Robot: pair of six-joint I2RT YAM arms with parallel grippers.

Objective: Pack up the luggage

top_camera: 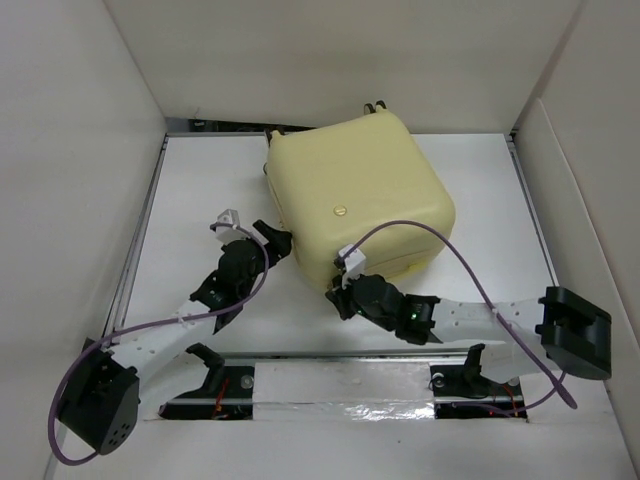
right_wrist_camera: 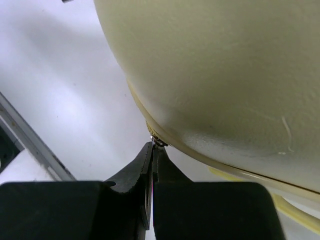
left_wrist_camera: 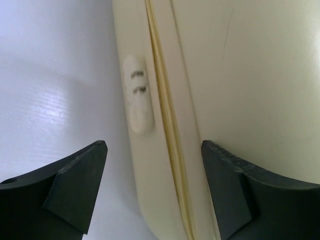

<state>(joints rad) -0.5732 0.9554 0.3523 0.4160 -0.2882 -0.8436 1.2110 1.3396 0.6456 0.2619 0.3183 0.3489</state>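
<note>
Illumination is bright, diffuse and overhead, producing a broad pale sheen on the white table (top_camera: 200,180) in the left wrist view and soft shadows beneath the luggage (top_camera: 355,195), while both wrist views render the near black fingers (left_wrist_camera: 70,190) slightly soft and underexposed.

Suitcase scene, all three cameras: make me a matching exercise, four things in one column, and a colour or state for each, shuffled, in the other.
Things
1. luggage
2. left gripper
3. right gripper
4. cable looping over the right arm

Colour or state
A. shut, tips at the luggage seam
B. purple
C. pale yellow
D. open, luggage seam running between its fingers

Pairs: 1-C, 2-D, 3-A, 4-B
</note>
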